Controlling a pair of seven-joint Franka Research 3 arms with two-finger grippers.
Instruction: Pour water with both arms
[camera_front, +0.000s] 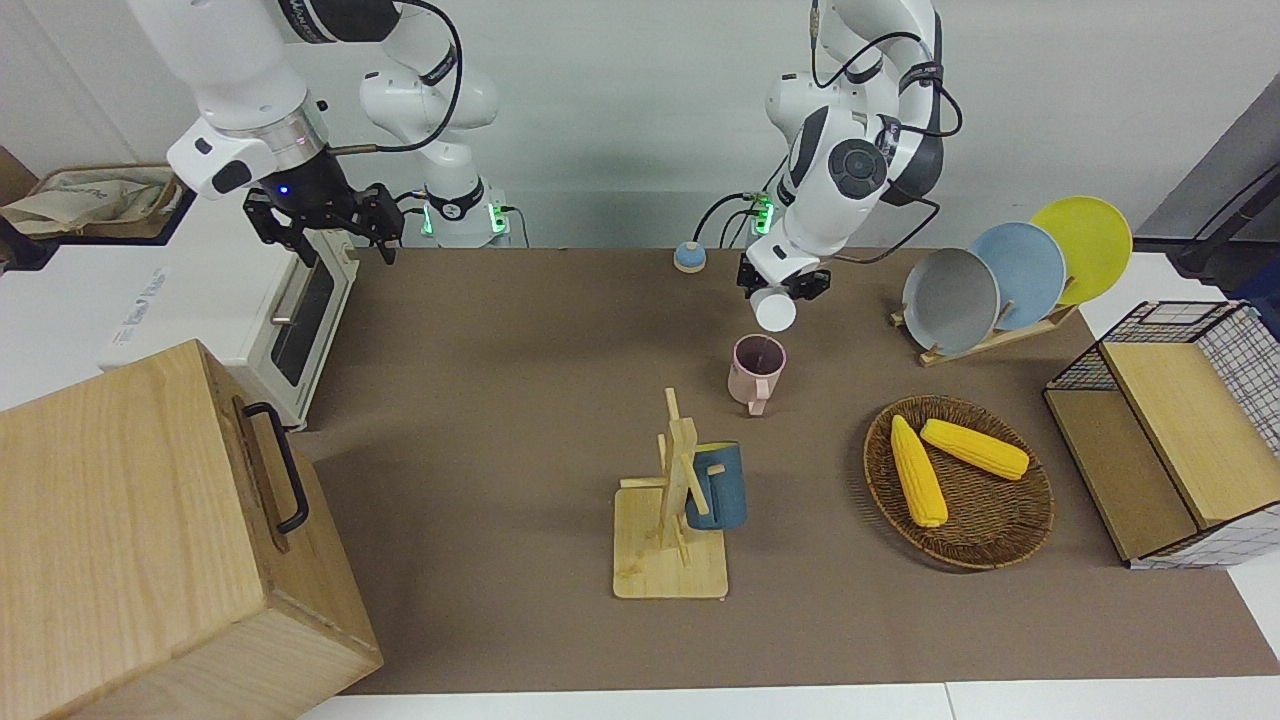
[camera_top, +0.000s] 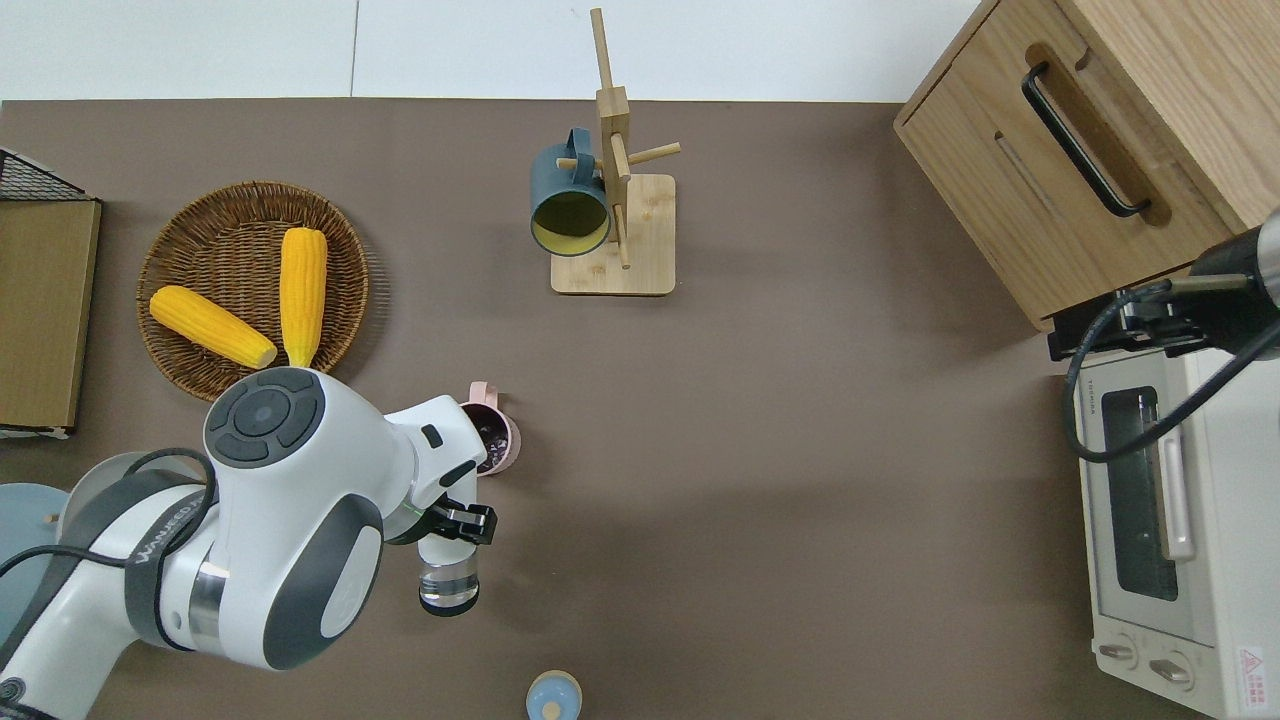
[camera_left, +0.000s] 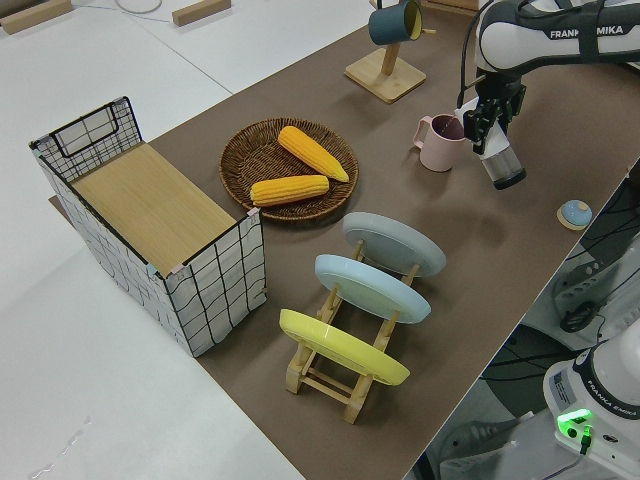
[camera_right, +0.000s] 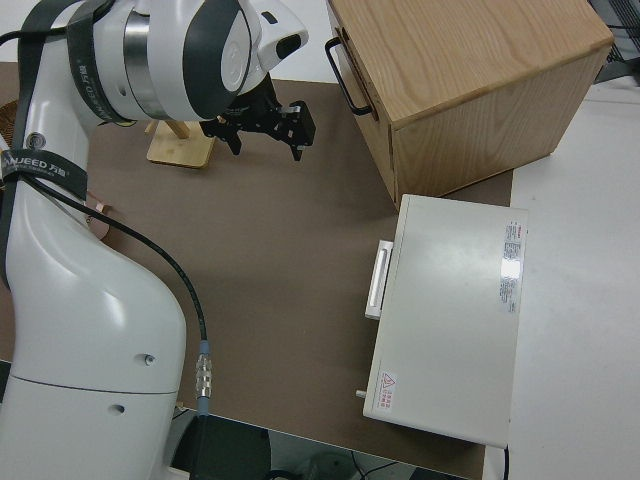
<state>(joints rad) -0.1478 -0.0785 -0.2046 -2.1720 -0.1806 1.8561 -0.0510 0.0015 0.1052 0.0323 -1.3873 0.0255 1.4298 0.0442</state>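
Observation:
My left gripper (camera_front: 783, 288) is shut on a clear bottle (camera_front: 773, 311) and holds it tilted in the air. In the overhead view the gripper (camera_top: 455, 522) and bottle (camera_top: 448, 585) are over the mat just nearer to the robots than a pink mug (camera_top: 497, 440). The mug (camera_front: 757, 372) stands upright with dark contents and shows again in the left side view (camera_left: 440, 143), next to the bottle (camera_left: 503, 168). The right arm is parked, its gripper (camera_front: 320, 225) open and empty.
A blue bottle cap (camera_front: 688, 257) lies near the robots' edge. A wooden mug tree (camera_front: 672, 500) holds a blue mug (camera_front: 716, 486). A wicker basket (camera_front: 985, 535) holds two corn cobs. There is also a plate rack (camera_front: 1000, 280), wire crate (camera_front: 1190, 440), toaster oven (camera_front: 270, 310) and wooden box (camera_front: 150, 540).

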